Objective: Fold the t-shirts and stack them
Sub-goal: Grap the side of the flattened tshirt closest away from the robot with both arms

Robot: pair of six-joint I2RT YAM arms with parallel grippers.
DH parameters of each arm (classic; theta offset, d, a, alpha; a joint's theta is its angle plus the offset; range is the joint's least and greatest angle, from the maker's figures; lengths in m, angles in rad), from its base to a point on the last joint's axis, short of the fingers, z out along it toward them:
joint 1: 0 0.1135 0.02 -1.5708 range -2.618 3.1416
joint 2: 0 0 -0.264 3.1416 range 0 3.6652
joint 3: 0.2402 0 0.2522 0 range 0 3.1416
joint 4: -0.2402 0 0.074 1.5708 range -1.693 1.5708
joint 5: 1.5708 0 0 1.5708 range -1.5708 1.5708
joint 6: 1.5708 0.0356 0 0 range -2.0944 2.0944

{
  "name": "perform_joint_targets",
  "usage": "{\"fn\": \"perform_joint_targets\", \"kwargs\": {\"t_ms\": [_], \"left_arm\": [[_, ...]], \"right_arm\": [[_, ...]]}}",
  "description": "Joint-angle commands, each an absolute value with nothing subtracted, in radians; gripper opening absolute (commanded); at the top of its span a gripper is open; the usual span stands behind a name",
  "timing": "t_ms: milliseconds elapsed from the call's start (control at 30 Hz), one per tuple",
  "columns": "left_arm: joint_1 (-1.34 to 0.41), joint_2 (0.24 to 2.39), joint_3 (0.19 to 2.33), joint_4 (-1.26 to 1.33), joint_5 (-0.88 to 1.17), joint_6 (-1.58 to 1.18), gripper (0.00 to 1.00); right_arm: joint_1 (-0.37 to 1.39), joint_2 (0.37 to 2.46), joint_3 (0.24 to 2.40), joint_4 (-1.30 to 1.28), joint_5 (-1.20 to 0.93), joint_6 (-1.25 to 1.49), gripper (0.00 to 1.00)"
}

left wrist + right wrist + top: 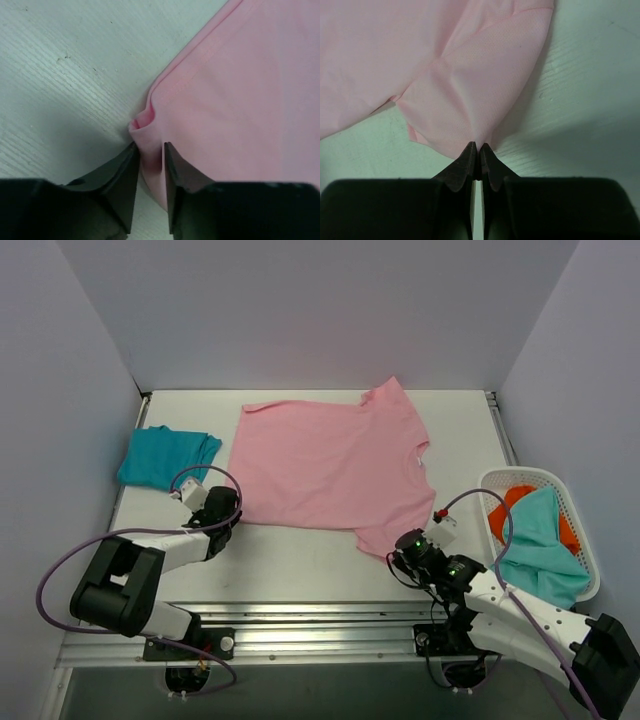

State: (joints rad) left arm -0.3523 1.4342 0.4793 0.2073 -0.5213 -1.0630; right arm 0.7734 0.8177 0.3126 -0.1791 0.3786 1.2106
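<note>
Overhead, a pink t-shirt (325, 465) lies spread flat across the middle of the white table (300, 565), its hem toward the left edge and its collar toward the right. One sleeve points at the far edge and the other at the near edge.

The left gripper (222, 512) sits low at the shirt's near hem corner. In the left wrist view its two black fingers (125, 175) stand a narrow gap apart. The pink corner fills that gap, and a small fold of cloth bunches up just ahead of the tips.

The right gripper (400, 558) is down at the near sleeve. In the right wrist view its fingers (462, 167) are pressed together, nipping the sleeve's edge, and creases fan out from that point across the fabric.

A teal t-shirt (165, 455) rests folded near the left edge of the table, toward the far corner, close beside the pink shirt's hem but apart from it.

At the right edge stands a white lattice basket (520, 473). It holds a light teal garment (540, 540) draped over an orange garment (515, 498).
</note>
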Motion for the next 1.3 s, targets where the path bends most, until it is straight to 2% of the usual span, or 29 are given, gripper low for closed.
{"fn": "perform_joint_targets", "kwargs": {"t_ms": [0,33,100,233,533,933,1267], "left_arm": [[-0.351,1.447,0.485,0.235,-0.499,-1.059,0.32],[-0.351,1.447,0.486,0.229,-0.496,-1.054,0.18],[-0.351,1.439,0.494,0.206,-0.497,-1.055,0.03],[-0.351,1.375,0.492,0.138,-0.495,-1.045,0.02],[-0.345,1.017,0.407,-0.066,-0.535,-1.019,0.02],[-0.336,1.086,0.446,-0.038,-0.528,-1.002,0.02],[-0.290,1.206,0.574,0.029,-0.480,-0.950,0.02]], "right_arm": [[0.776,0.816,0.344,-0.222,0.436,1.207,0.00],[0.776,0.819,0.345,-0.222,0.439,1.207,0.00],[0.776,0.822,0.353,-0.229,0.445,1.206,0.00],[0.778,0.821,0.396,-0.285,0.471,1.197,0.00],[0.779,0.790,0.495,-0.433,0.546,1.207,0.00],[0.778,0.819,0.594,-0.453,0.638,1.172,0.00],[0.759,1.061,0.729,-0.301,0.693,1.040,0.00]]}}
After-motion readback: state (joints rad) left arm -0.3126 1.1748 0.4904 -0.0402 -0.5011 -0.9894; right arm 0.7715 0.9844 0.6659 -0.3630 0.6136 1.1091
